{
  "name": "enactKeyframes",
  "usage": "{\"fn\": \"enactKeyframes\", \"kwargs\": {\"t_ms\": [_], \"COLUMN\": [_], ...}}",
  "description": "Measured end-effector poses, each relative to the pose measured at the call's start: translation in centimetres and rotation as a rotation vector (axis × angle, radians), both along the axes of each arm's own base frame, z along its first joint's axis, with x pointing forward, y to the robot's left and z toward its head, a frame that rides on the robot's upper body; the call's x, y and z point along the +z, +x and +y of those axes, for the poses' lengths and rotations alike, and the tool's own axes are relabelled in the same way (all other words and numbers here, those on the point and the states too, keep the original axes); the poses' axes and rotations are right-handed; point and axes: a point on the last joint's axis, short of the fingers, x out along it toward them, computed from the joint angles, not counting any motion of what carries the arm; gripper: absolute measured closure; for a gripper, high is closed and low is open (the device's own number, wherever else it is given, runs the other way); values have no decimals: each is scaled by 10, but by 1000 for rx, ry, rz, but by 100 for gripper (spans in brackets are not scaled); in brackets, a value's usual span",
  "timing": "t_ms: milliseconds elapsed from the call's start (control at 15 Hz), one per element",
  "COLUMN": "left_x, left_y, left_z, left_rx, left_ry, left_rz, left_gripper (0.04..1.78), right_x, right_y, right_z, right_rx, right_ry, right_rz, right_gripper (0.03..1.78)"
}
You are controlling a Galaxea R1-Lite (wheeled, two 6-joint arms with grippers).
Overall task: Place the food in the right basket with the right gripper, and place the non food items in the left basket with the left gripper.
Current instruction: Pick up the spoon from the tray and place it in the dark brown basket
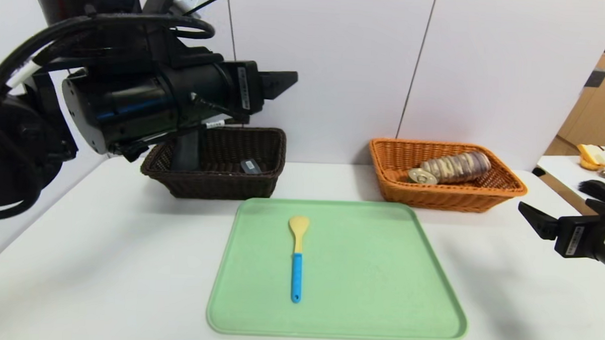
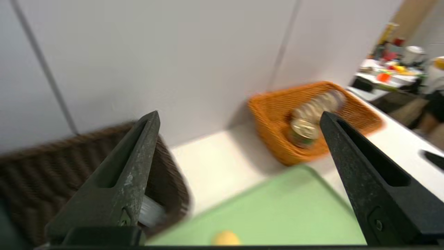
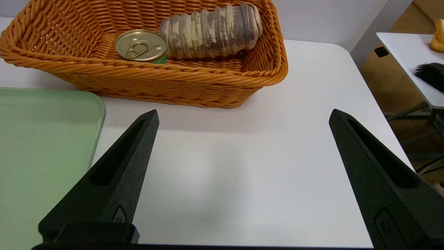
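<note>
A spoon [image 1: 297, 255] with a yellow head and blue handle lies on the green tray [image 1: 378, 293]; its head shows in the left wrist view [image 2: 226, 239]. My left gripper [image 1: 279, 84] is open and empty, held high above the dark brown left basket [image 1: 216, 184], which holds a small grey item [image 1: 251, 166]. In its wrist view the left gripper [image 2: 239, 114] looks over that basket [image 2: 41, 173]. My right gripper [image 1: 552, 211] is open and empty, low at the table's right edge, in front of the orange right basket [image 1: 452, 200], as its wrist view [image 3: 244, 111] shows.
The orange basket [image 3: 156, 86] holds a bread loaf [image 3: 211, 31] and a tin can [image 3: 140, 45]. A grey wall stands close behind both baskets. A side table [image 3: 409, 52] with a black brush [image 3: 430, 73] stands off to the right.
</note>
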Motion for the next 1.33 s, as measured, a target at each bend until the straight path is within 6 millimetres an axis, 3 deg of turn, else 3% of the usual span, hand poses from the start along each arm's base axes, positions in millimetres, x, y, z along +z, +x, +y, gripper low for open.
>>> {"fn": "enactKeyframes", "kwargs": {"t_ms": [200, 467, 733, 1333], "left_x": [-28, -74, -99, -151], "left_y": [-21, -44, -37, -12], "left_z": [-16, -25, -42, -76], "left_rx": [-22, -70, -92, -25], "left_ry": [74, 372, 533, 618], "left_rz": [187, 484, 552, 578], "left_gripper": [17, 15, 14, 13], "right_x": [0, 1, 0, -6], "right_y": [-4, -5, -6, -9], "right_z": [0, 0, 0, 0], "right_rx": [1, 2, -1, 0], "right_ry": [-1, -7, -3, 0], "right_rz": [-3, -10, -7, 16], "right_gripper": [12, 12, 12, 12]}}
